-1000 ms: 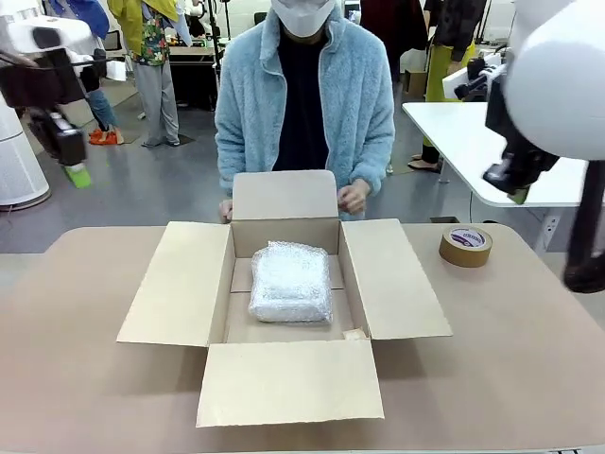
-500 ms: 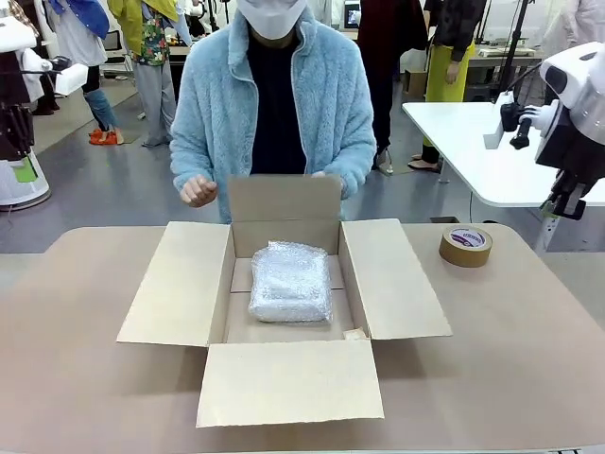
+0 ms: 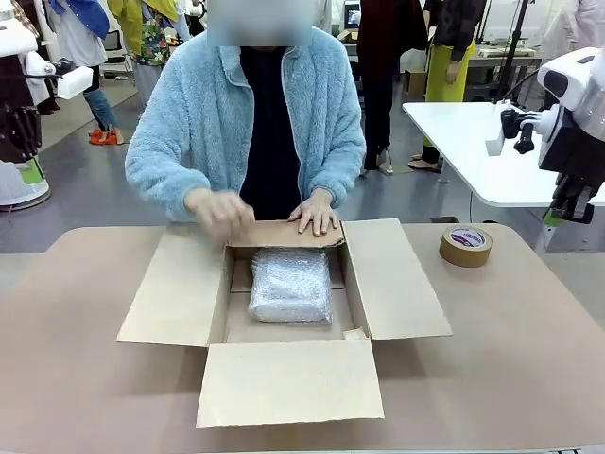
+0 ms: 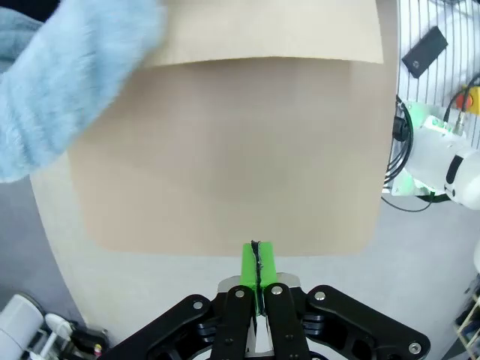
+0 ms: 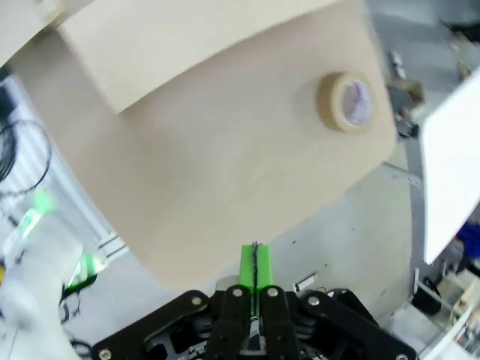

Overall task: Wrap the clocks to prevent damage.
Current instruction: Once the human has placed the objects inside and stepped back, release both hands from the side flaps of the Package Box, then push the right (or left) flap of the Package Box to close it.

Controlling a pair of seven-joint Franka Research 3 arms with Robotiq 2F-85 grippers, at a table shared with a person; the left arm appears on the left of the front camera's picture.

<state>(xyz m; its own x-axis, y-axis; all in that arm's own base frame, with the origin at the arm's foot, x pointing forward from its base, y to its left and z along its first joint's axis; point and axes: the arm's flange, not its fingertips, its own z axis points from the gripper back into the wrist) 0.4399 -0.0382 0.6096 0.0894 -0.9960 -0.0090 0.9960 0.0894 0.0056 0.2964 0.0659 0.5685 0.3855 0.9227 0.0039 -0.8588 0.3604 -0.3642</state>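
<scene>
Both pincers are pressed together with nothing between the pads. My left pincer (image 4: 257, 249) hangs above a bare stretch of the tan desk (image 4: 225, 150). My right pincer (image 5: 255, 251) hangs above the desk corner near the roll of brown packing tape (image 5: 345, 101). The silvery bubble-wrapped bundle (image 3: 290, 282) lies inside the open brown cardboard box (image 3: 175, 284) mid-desk. One of the person's hands (image 3: 315, 213) lies flat on its far flap (image 3: 284, 234).

Left arm (image 3: 17, 113): raised at the far left edge.
Left gripper (image 4: 256, 253): pointing downward, fully closed, holding nothing.
Right arm (image 3: 577, 123): raised at the far right edge.
Right gripper (image 5: 255, 256): pointing downward, fully closed, empty.
</scene>
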